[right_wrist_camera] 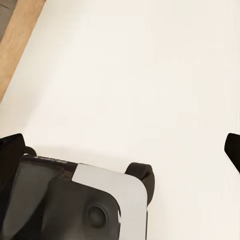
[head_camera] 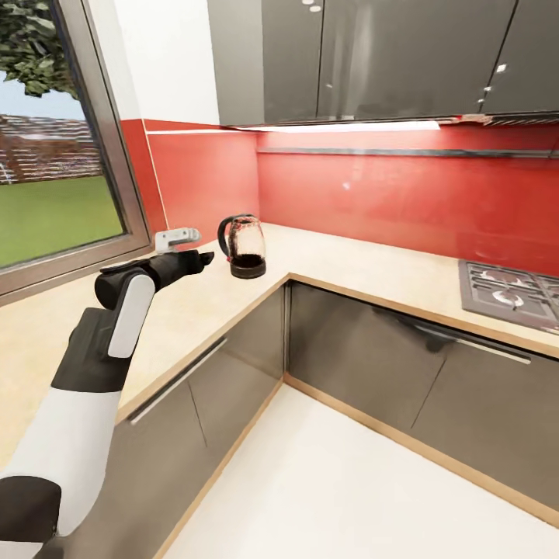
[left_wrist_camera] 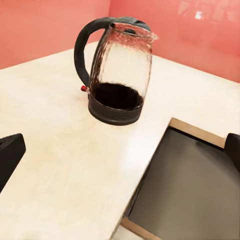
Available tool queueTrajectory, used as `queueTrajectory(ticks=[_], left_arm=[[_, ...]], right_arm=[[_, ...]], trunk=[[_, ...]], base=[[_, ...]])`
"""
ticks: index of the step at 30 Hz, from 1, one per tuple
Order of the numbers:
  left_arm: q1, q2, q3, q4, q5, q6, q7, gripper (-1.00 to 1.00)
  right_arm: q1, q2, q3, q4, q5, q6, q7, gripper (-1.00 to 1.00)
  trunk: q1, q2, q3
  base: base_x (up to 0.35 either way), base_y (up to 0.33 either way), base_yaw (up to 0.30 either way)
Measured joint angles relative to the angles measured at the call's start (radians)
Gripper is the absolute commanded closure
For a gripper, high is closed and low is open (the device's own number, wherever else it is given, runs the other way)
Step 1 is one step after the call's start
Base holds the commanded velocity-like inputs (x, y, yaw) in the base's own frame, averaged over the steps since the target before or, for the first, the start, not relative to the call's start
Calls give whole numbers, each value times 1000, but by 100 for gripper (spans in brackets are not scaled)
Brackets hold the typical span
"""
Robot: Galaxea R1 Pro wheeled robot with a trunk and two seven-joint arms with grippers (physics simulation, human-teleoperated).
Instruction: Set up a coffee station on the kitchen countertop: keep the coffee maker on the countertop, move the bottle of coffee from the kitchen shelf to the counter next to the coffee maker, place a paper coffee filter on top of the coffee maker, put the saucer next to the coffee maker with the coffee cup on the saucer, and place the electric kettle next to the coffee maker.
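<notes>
1. The electric kettle point(head_camera: 245, 247) stands upright on the kitchen countertop point(head_camera: 334, 264), in the inside corner where the two runs of counter meet, close to the red wall point(head_camera: 404, 194).
2. The kettle is round clear glass with a black base, a black handle and a small red switch low on its side point(left_wrist_camera: 83, 88).
3. The left gripper point(head_camera: 203, 257) reaches out over the countertop and points at the kettle. It is near the kettle but not touching it.
4. In the left wrist view the two black fingers point(left_wrist_camera: 10, 152) sit far apart at the edges, with nothing between them. The claw is spread wide and holds nothing.
5. In the right wrist view the right gripper point(right_wrist_camera: 120, 145) hangs over the pale floor point(right_wrist_camera: 130, 60). Its black fingers are also far apart, and the claw is empty.
6. Below it in that view is a dark and grey part of the robot point(right_wrist_camera: 75, 200).
7. The small grey piece by the window point(head_camera: 54, 155) is part of the left arm, at its wrist.
8. A stove top point(head_camera: 512, 291) is set into the counter far off to the right of the kettle.
9. Grey cabinet fronts point(head_camera: 373, 357) run below the counter, and dark wall cabinets point(head_camera: 373, 58) hang above.
</notes>
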Motion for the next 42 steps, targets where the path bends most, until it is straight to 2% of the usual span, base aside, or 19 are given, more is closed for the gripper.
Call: queueTrajectory(ticks=[16,18,22,28,39,42], left_arm=[[0,0,2,0,-4,0,3,-100],[0,0,4,0,-13,-1,4,-100],[0,0,9,3,-58,-1,4,-100],[0,-3,12,17,-79,-2,3,-100],[0,-3,13,121,-91,-90,1,-100],[0,-3,13,130,-92,-101,1,-100]], right_arm=[[0,0,0,0,0,0,0,-100],[0,0,0,0,-1,0,0,-100],[0,0,0,0,-1,-1,0,-100],[0,0,0,0,0,-3,0,-100],[0,2,0,0,1,-6,-4,-100],[0,11,1,0,2,-6,-4,-100]], trunk=[[0,0,0],[0,0,0],[0,0,0],[0,0,0],[0,0,0],[1,0,0]], base=[[296,0,-2],[133,0,0],[208,0,0],[129,0,0],[155,0,0],[28,0,0]])
